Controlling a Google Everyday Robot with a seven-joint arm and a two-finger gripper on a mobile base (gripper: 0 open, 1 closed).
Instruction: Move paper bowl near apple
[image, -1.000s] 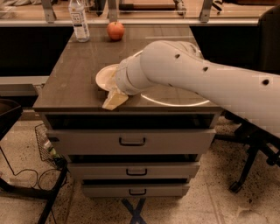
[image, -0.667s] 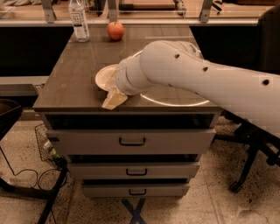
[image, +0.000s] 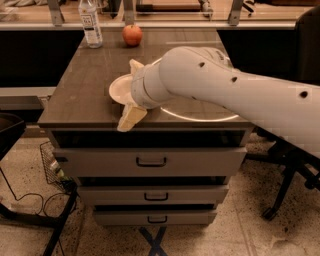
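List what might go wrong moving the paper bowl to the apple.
The tool sits at the shallow off-white paper bowl near the front edge of the dark tabletop; a slip might drop it. The clear plastic bottle stands beside the small red apple; a wide push could topple it.

Bare tabletop (image: 85, 80) runs from the jaws (at the paper bowl (image: 119, 91)) to the apple (image: 132, 35); a bottle (image: 90, 27) stands beside it.

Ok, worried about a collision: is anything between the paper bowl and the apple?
Nothing visible. The claw is at the bowl near the front edge; bare tabletop runs back to the apple. The bottle stands left of that path.
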